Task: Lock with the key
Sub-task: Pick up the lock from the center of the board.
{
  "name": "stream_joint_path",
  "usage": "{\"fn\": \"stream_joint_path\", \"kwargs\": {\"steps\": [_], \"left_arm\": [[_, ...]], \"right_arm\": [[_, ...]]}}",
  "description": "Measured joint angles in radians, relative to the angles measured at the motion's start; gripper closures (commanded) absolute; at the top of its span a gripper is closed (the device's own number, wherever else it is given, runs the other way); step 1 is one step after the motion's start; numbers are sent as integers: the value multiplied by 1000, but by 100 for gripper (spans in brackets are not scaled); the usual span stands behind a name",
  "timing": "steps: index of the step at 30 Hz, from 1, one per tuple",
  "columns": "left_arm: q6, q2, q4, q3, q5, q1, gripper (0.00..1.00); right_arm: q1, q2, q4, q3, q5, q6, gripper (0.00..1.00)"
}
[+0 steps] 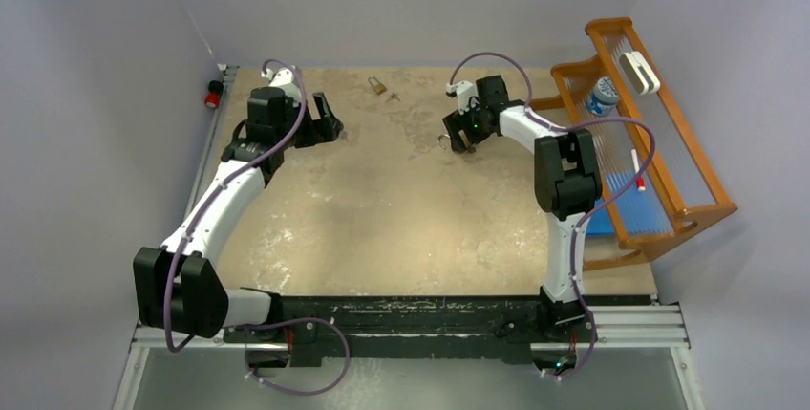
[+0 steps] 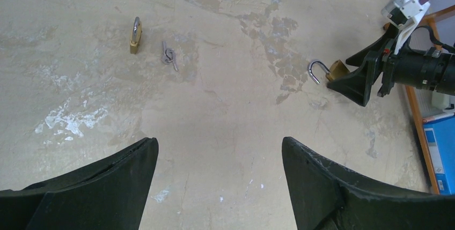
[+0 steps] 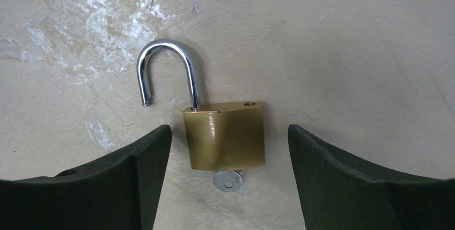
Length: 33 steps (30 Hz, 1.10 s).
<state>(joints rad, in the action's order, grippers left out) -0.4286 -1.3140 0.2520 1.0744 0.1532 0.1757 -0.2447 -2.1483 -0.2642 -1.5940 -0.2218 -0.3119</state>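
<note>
Showing both arms bolted at the table's (image 1: 315, 238) near edge and reaching toward its far half.

The left gripper (image 2: 220, 144) hovers over bare tabletop, its fingers spread wide with nothing between them. The right gripper (image 3: 229, 128) is likewise spread. Its fingers stand on either side of the brass padlock (image 3: 225, 136), with a gap on each side and no contact.

The padlock lies on the far-right part of the table. Its long axis runs in line with the right gripper. The shackle (image 3: 166, 53) is sprung open with one leg free, and it points away from the wrist and toward the table's middle. The key (image 3: 228, 180) shows as a silver bow under the body's bottom edge, on the wrist side. A faint mark on the brass face cannot be read.

Farther out, a second padlock (image 2: 135, 34) lies with a loose key (image 2: 169, 56) just beside it.

At the right edge stands a wooden rack (image 1: 669, 171) that holds a bottle (image 1: 602, 95). The print on the bottle's blue label is too small to read.
</note>
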Motion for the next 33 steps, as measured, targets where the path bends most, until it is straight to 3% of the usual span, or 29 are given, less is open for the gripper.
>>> {"fn": "stream_joint_path", "kwargs": {"steps": [5,16,20,27,33], "left_arm": [[0,-10,0,0,0,0,15],[-4,-12,-4,0,1,12,15],[-25,-12,-12,0,11,32,15],[-60,8,-21,0,0,78,14],[-70,38,-29,0,-2,104,14]], "right_arm": [[-2,-19,5,0,-13,-7,33],[-5,-20,4,-1,27,27,88],[-19,3,40,38,56,127,83],[-111,141,77,234,60,372,86],[-193,217,69,321,36,448,87]]}}
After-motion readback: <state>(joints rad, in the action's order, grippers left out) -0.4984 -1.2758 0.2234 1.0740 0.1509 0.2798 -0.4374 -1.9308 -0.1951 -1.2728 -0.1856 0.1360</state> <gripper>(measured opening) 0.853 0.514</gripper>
